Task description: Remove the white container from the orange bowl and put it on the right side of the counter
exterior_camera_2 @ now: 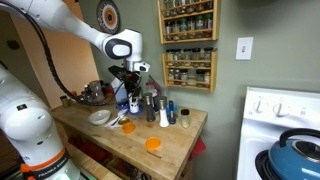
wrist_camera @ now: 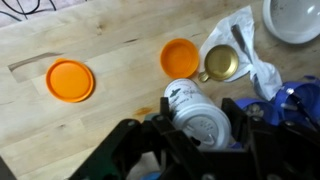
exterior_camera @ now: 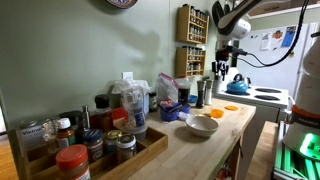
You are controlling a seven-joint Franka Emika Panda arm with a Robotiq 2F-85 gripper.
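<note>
Hand (wrist_camera: 198, 125) grips the white container (wrist_camera: 190, 100) by its sides, holding it off the worktop (wrist_camera: 110, 40) just beside the empty orange bowl (wrist_camera: 180, 57), apparently high enough to clear the bowl rim and the brass cup (wrist_camera: 220, 63) before travelling right.

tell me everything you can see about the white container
The white container is a small white cylinder, plastic by its look, with faint dark print on its side and a ridged round end facing the wrist camera. It is tilted, held between the dark jaws of the gripper, and is out of the orange bowl, which sits empty on the wooden counter just beyond it. Nothing else seems to touch it.
</note>
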